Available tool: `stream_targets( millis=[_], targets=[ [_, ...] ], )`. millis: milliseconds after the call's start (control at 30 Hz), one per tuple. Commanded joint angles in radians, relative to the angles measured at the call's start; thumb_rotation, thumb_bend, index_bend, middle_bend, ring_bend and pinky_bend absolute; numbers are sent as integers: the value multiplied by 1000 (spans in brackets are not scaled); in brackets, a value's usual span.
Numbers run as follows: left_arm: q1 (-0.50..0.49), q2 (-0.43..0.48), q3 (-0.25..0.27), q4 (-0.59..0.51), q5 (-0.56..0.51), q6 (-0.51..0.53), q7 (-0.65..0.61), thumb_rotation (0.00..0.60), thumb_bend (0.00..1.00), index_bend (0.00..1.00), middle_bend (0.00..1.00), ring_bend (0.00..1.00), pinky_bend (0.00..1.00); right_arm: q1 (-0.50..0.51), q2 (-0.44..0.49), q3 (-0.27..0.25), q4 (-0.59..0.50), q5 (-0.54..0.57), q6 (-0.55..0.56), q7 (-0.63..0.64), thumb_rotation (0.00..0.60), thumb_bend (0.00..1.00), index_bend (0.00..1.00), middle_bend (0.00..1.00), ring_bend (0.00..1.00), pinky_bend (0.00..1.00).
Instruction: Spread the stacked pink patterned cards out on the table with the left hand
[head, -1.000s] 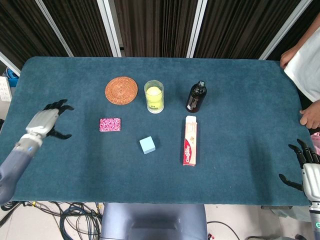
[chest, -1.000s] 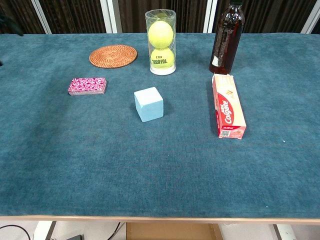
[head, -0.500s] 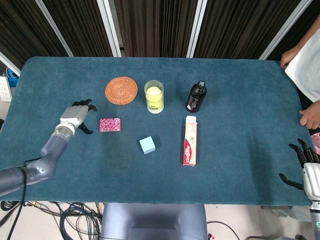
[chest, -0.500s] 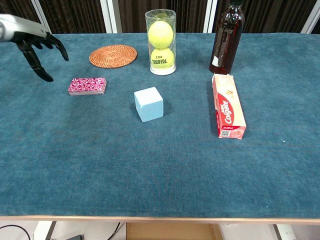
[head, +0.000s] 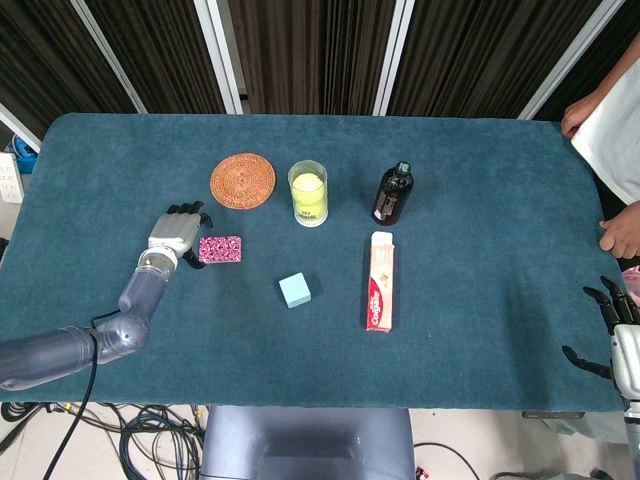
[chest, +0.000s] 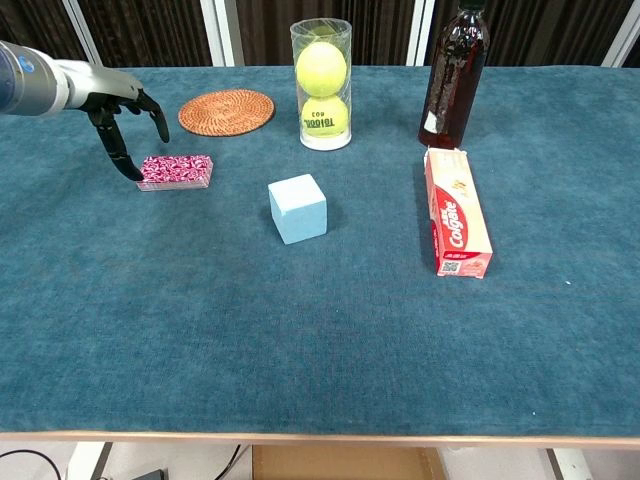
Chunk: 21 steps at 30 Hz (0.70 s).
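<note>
My left hand (chest: 125, 110) hangs just left of the card stack (chest: 175, 171), fingers apart, holding nothing. Stack lies squared, near the woven coaster (head: 242, 180). Approach step, I judge. Next: set fingertips on top, sweep sideways.

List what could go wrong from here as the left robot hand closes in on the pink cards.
1. The left robot hand sits at the end of the card stack with fingers spread; coming in from the side, it might shove the whole stack along the cloth instead of fanning it.
2. The coaster lies just behind the cards; a wide sweep could push cards onto it.
3. The blue block lies nearby; cards spread that way could run into it.
</note>
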Motion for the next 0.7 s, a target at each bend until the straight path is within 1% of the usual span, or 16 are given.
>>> stream_targets(
  millis=[33,233,700],
  targets=[
    [-9,-15,-1,9,-4,15,14,600,166,353,72,0,0,-1,0,0,1,0,1,3,600,115,183,63,126,237],
    [-21,-50,-12,39,-20,24,30,600,166,392,78,0,0,-1,1,1,3,5,-3,9,600,115,183,63,126,237],
    [-31,-99,-15,74,-36,20,72,600,166,384,78,0,0,-3,3,6,9,12,-3,26,600,116,183,63,126,237]
  ],
)
